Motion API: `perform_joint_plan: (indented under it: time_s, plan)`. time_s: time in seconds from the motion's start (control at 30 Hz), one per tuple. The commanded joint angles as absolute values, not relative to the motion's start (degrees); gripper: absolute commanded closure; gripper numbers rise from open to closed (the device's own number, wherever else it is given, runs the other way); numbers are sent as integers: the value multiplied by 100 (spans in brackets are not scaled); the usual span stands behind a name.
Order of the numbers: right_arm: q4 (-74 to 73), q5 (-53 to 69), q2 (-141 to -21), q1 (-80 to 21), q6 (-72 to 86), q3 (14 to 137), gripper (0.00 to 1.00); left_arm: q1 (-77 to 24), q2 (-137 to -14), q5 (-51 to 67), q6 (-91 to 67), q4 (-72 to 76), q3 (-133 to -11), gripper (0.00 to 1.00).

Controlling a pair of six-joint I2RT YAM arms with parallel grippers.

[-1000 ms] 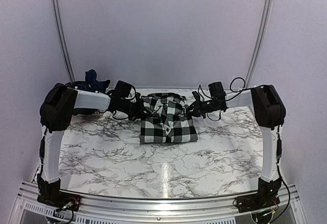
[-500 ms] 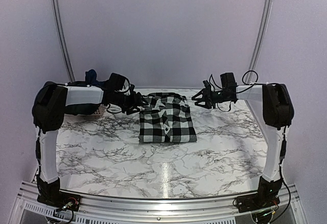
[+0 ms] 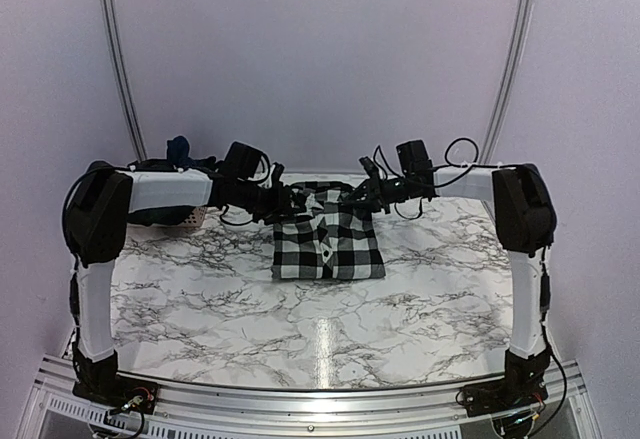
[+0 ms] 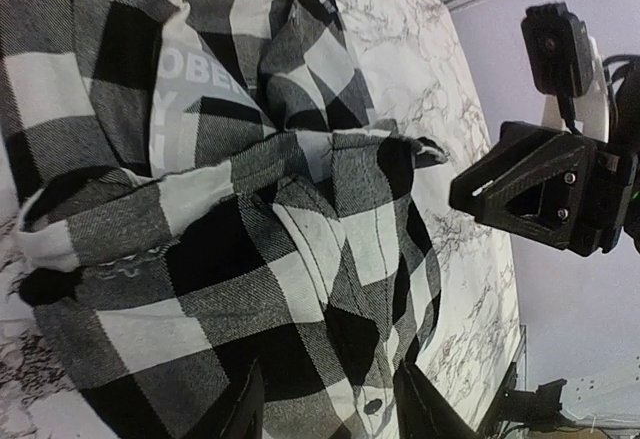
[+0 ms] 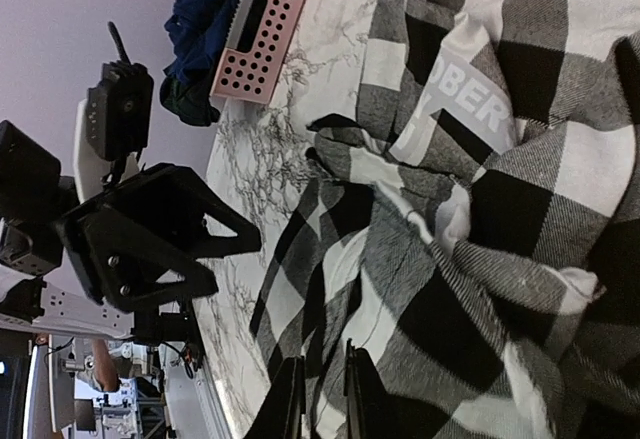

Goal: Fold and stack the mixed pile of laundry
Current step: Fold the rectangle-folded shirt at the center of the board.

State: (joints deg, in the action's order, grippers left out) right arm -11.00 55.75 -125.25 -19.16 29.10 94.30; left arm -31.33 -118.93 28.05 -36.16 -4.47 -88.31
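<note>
**Flanked at the far edge**

We see the black-and-white check shirt (image 3: pixel 328 244) lying folded on the marble table (image 3: pixel 430 299), with a claw at each side of its far edge. The left gripper (image 3: pixel 293 202) stands with its jaws part open over the cloth. The right gripper (image 3: pixel 356 200) has its jaws narrow, and we cannot tell whether they pinch it.

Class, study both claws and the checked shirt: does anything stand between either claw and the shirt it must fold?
Nothing visible does. The left claw and right claw sit at the far edge of the black-and-white checked shirt, one on each side, with only its own cloth ahead of them.
</note>
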Motion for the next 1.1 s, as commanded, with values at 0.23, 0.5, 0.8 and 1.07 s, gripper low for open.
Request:
perform_joint_plan:
  time_s: [0.23, 0.5, 0.8, 1.07]
  plan:
    - [-802, 5566, -14185, -2003, 3015, 10137, 83, -3094, -13594, 3228, -4154, 380, -9491, 52]
    - [-630, 5582, -13893, -2112, 2802, 8992, 78, -3296, -13248, 3397, -4144, 759, -8343, 52]
    - [-440, 5494, -11964, -2410, 2547, 6613, 69, -3787, -11130, 2646, -3608, 877, -6274, 32]
    - [-1429, 5307, -10644, -2415, 1855, 6997, 63, -4560, -8776, 381, -1566, -397, -5666, 1]
